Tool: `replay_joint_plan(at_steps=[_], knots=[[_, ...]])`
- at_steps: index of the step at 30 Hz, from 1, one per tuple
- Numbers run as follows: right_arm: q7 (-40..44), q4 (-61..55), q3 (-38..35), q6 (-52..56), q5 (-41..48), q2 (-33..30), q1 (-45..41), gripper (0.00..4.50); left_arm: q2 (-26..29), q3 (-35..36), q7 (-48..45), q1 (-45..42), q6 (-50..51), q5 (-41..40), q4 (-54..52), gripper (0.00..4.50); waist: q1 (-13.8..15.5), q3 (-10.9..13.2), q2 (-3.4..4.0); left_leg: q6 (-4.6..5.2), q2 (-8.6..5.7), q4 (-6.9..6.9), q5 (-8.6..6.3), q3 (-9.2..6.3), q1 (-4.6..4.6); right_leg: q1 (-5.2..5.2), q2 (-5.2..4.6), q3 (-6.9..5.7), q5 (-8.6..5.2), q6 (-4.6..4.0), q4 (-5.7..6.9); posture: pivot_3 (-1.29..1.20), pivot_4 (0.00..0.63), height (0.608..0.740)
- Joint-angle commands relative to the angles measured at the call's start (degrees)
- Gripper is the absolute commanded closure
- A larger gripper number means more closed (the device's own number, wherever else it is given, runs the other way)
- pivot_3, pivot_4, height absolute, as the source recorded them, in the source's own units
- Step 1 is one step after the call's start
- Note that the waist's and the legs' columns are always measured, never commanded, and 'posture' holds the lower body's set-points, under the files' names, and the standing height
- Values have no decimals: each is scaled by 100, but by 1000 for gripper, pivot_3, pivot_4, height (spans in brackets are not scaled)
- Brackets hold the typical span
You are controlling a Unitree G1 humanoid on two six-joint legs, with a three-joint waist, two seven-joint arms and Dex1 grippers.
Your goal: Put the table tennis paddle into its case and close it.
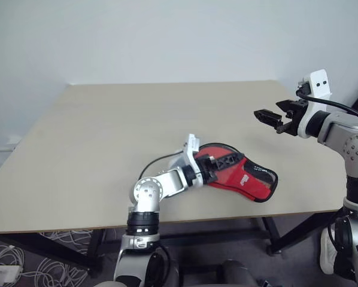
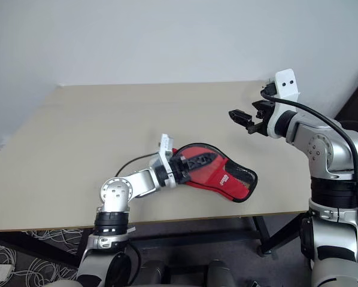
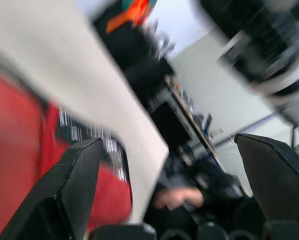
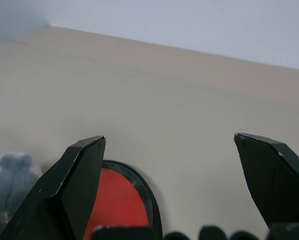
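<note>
The case [image 1: 242,176] lies on the surface [image 1: 107,137] near its front edge, red with a black rim; the paddle seems to be inside it, though I cannot tell whether the zip is shut. The left gripper [image 1: 218,162] hovers over the case, fingers spread and empty. The right gripper [image 1: 267,118] hangs above and beyond the case, fingers apart. If anything is left, it is closing the zip.

A red fabric paddle-shaped case [image 1: 245,176] shows black piped edging and a small white logo patch. It lies on a pale beige flat tabletop [image 1: 107,137].
</note>
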Motion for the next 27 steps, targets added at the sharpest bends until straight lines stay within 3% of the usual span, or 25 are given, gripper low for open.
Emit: replay_joint_plan(at_steps=[1,11,21,25,27], knots=[[-46,-321,-178,-4,110,26,6,44,-128,295,433,52,641,-453,-191,0,-9,0,0,0,0,-2,0,1,1,-1,0,1,0,0,0,0,0,740],[-288,-773,-312,253,306,228,315,44,-508,949,1418,508,2089,-914,-421,0,4,0,0,-1,-1,-2,0,0,0,-3,-1,1,0,-1,0,0,0,740],[-367,-952,-310,481,431,205,405,44,-783,950,1740,294,1828,-714,163,0,5,0,0,-2,-1,-3,0,1,0,-3,-1,1,-1,-4,-1,0,0,740],[-171,-1125,-207,564,417,-127,668,44,-501,660,1401,160,1668,-731,40,0,13,0,0,-3,-4,-3,-1,0,-3,-2,-4,0,-5,-11,-4,0,0,740],[185,-1420,8,524,332,-666,1197,44,225,207,594,27,1240,-628,-602,0,31,2,-4,-3,-7,-2,-1,-1,-8,-5,-6,-1,-9,-16,-6,0,0,740]])
